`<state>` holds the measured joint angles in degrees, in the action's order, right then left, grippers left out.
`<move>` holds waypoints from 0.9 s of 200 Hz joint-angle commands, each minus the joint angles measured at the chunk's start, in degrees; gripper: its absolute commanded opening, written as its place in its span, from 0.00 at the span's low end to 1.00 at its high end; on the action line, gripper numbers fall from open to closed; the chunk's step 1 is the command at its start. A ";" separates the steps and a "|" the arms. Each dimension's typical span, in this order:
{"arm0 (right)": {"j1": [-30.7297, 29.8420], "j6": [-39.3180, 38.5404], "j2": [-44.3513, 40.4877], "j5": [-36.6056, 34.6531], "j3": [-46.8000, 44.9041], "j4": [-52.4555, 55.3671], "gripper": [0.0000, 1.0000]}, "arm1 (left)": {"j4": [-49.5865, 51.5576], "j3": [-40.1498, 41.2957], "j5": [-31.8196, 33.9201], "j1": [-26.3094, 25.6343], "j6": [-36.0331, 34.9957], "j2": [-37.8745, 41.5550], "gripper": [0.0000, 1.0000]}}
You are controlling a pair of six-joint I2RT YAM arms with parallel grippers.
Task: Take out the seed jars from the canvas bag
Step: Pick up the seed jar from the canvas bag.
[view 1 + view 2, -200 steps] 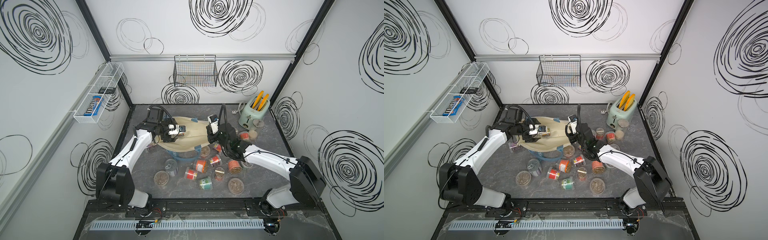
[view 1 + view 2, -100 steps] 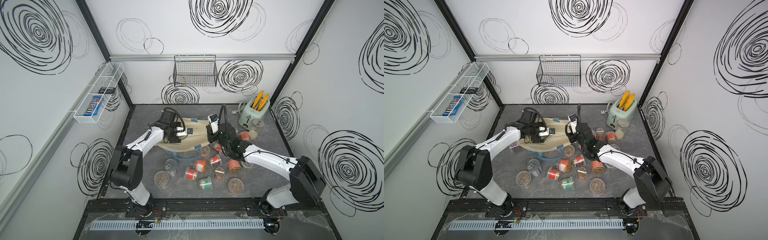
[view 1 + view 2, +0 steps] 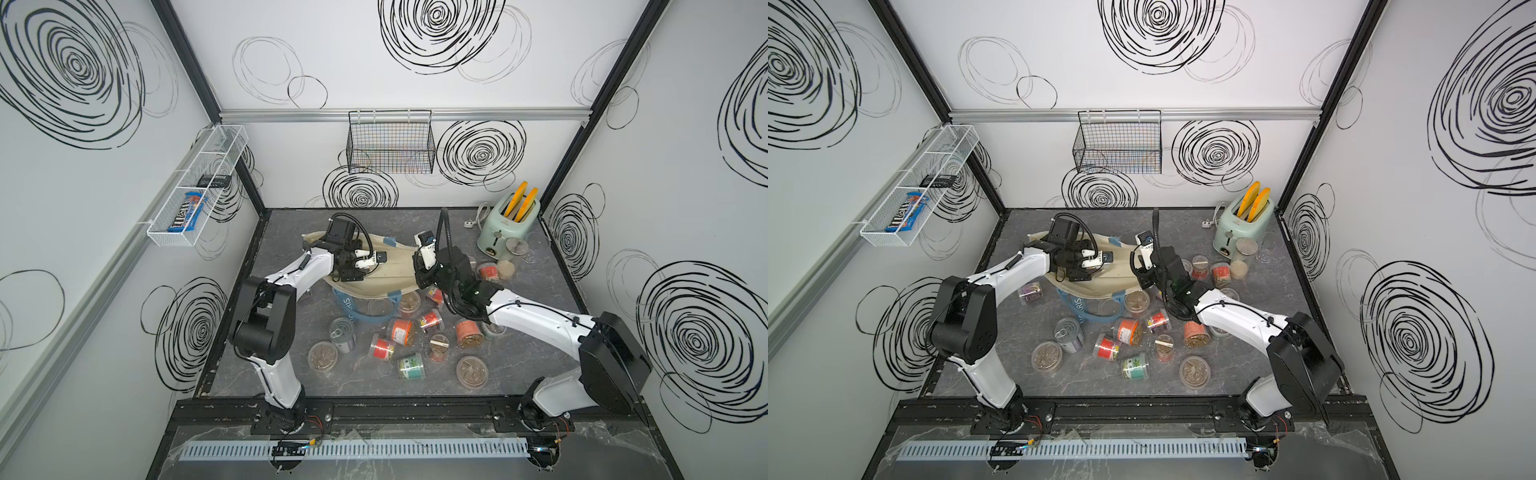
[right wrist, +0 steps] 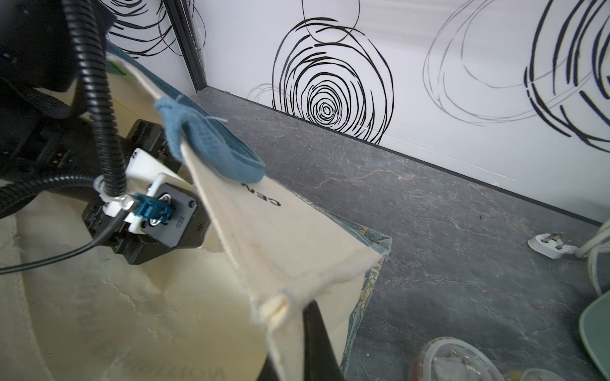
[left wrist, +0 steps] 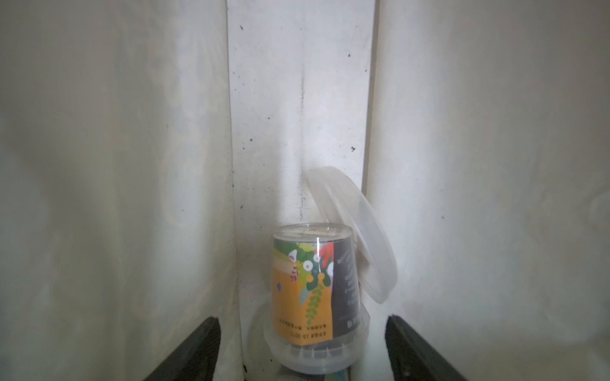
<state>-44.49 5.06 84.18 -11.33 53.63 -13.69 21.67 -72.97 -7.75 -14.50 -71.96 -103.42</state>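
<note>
Right gripper clenched on canvas bag rim, edge lifted. Left gripper inside bag, jaws spread. One seed jar sits ahead between them, clearance both sides, fabric walls close. More seed jars lie on table.

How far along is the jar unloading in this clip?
Done: many seed jars lie scattered on the table outside the canvas bag. In hand: the right tool is shut on the bag's rim, holding it up, while the left tool, open, reaches inside toward an orange-labelled jar. Left: that jar, ungripped beside a loose lid; anything deeper is hidden.
</note>
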 commanded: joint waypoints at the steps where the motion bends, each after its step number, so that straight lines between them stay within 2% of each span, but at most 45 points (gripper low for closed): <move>1: 0.10 -0.75 -1.30 -0.43 2.69 -3.93 0.04 | 1.03 -1.78 0.14 0.78 -1.09 -2.71 0.83; 55: 0.66 1.04 -0.07 -1.06 4.04 -2.71 0.04 | 1.69 -1.92 -2.67 0.80 -3.64 -4.73 0.85; 90: 3.53 5.12 -0.24 1.76 4.78 -1.69 0.04 | 1.58 -2.71 -1.84 0.81 -3.71 -6.44 0.90; 114: 5.14 6.32 -0.51 4.20 5.41 -1.35 0.04 | 0.91 -2.48 0.34 0.39 -5.32 -7.60 0.91; 139: 5.54 6.34 0.22 5.79 6.68 -0.42 0.05 | 5.70 -5.89 0.44 0.17 -4.90 -10.22 0.88; 160: 5.56 6.32 1.21 6.79 7.58 0.13 0.06 | 12.65 -9.25 -1.00 0.14 -5.95 -12.03 0.91; 180: 5.64 7.06 2.36 7.07 8.89 0.87 0.06 | 13.83 -10.20 -0.56 0.05 -6.17 -13.23 0.91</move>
<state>-39.22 10.98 86.54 -5.23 58.37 -9.23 26.52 -82.43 -7.94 -14.79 -74.87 -113.40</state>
